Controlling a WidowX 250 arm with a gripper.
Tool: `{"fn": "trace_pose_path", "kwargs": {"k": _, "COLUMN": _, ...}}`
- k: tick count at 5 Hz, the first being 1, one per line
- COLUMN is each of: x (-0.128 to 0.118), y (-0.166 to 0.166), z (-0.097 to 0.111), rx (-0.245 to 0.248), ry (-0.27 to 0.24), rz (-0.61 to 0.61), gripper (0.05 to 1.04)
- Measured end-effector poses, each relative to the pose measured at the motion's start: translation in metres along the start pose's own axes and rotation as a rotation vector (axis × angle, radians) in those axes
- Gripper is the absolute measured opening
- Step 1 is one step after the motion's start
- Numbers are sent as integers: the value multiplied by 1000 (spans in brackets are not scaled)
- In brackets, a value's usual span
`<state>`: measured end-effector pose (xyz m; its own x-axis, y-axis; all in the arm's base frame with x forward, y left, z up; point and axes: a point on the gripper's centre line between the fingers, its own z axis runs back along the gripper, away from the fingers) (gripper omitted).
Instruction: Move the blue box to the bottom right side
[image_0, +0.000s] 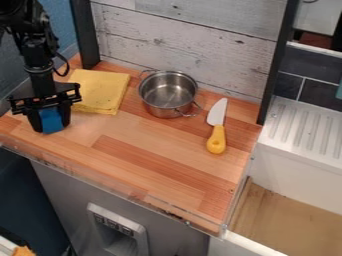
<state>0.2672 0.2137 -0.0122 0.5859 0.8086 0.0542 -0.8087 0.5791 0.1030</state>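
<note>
Wooden and striped, the counter (153, 155) spreads beneath the steel pot (165, 107). Well left of the pot, the black gripper (51, 127) points down, its fingers narrowed onto something. Just left of the pot lies a yellow cloth (100, 90) (folded rather neatly); right of it, a yellow-handled knife (216, 137). Held between those fingers, lower left of the pot, is the blue box (51, 119).

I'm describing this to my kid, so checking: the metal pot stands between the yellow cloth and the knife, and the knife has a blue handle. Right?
In the camera view, the knife has a yellow handle, not blue. The metal pot does stand between it and the yellow cloth.
</note>
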Motion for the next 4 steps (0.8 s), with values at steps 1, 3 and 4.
{"fn": "trace_pose_path", "kwargs": {"k": 1, "x": -1, "y": -2, "z": -1, "rx": -12, "ry": 14, "rz": -6, "gripper": 972}}
{"fn": "trace_pose_path", "kwargs": {"k": 3, "x": -2, "y": 0, "z": -2, "rx": -55, "ry": 29, "rz": 13, "gripper": 1003}}
{"fn": "trace_pose_path", "kwargs": {"k": 4, "x": -6, "y": 2, "z": 4, "rx": -96, "ry": 19, "rz": 10, "gripper": 1000}}
